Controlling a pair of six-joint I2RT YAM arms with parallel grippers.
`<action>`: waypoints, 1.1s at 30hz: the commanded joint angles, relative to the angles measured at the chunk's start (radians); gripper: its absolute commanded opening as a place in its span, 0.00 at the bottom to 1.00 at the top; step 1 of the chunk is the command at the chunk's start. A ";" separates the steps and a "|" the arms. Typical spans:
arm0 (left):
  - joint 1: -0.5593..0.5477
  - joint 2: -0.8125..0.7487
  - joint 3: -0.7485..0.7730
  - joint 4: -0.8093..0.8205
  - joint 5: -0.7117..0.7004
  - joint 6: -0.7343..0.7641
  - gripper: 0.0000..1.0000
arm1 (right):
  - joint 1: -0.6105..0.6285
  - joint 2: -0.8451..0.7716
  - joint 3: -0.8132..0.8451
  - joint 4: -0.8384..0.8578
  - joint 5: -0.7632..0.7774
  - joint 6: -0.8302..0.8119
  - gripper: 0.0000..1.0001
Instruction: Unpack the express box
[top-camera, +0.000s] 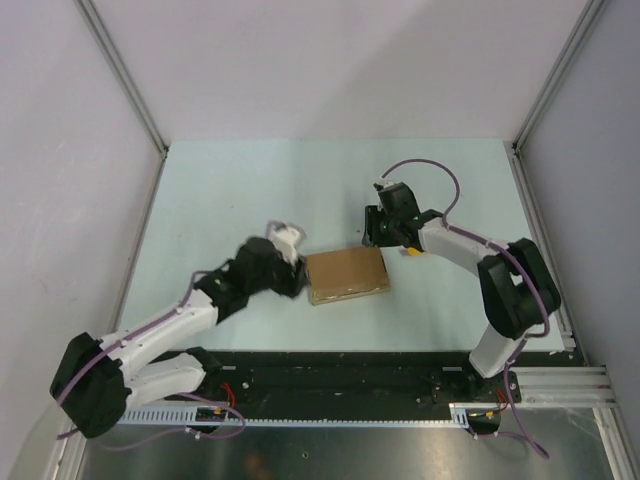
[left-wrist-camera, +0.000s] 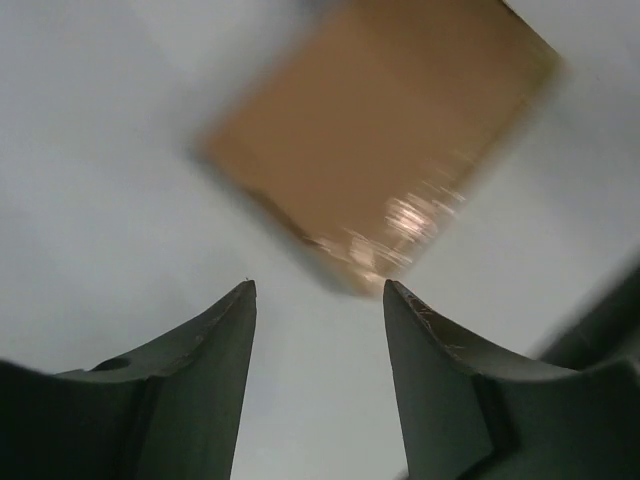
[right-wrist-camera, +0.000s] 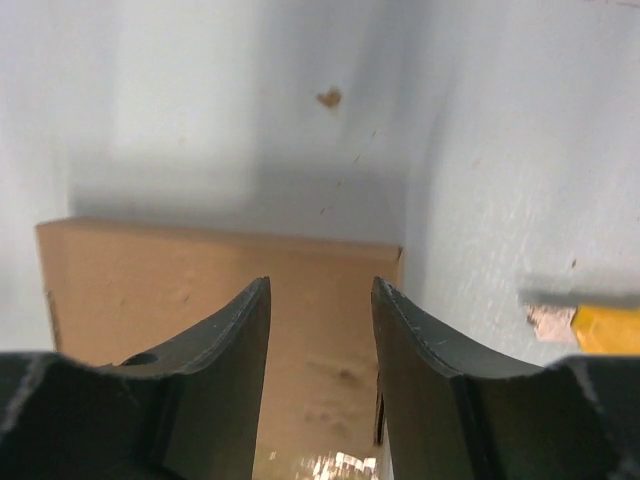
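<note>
The express box (top-camera: 347, 276) is a flat brown cardboard box lying shut on the table between the two arms. My left gripper (top-camera: 297, 270) is at the box's left end, open and empty; in the left wrist view (left-wrist-camera: 318, 290) the box (left-wrist-camera: 380, 130) lies just ahead of the fingertips, blurred. My right gripper (top-camera: 373, 238) is at the box's far right corner, open and empty; in the right wrist view (right-wrist-camera: 320, 285) the box top (right-wrist-camera: 180, 290) shows below and between the jaws, not gripped.
A yellow utility knife (right-wrist-camera: 600, 327) lies on the table to the right of the box, partly under the right arm (top-camera: 412, 252). Grey walls with metal posts enclose the table (top-camera: 250, 190) on three sides.
</note>
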 joint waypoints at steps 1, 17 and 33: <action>-0.262 -0.041 -0.058 0.059 0.081 0.026 0.59 | -0.001 0.099 0.086 0.101 0.040 -0.006 0.48; -0.379 0.401 0.030 0.100 -0.022 -0.054 0.39 | 0.005 0.302 0.228 0.057 0.025 -0.011 0.38; -0.100 0.550 0.236 0.099 -0.094 -0.210 0.42 | 0.027 0.167 0.160 -0.210 0.028 0.023 0.34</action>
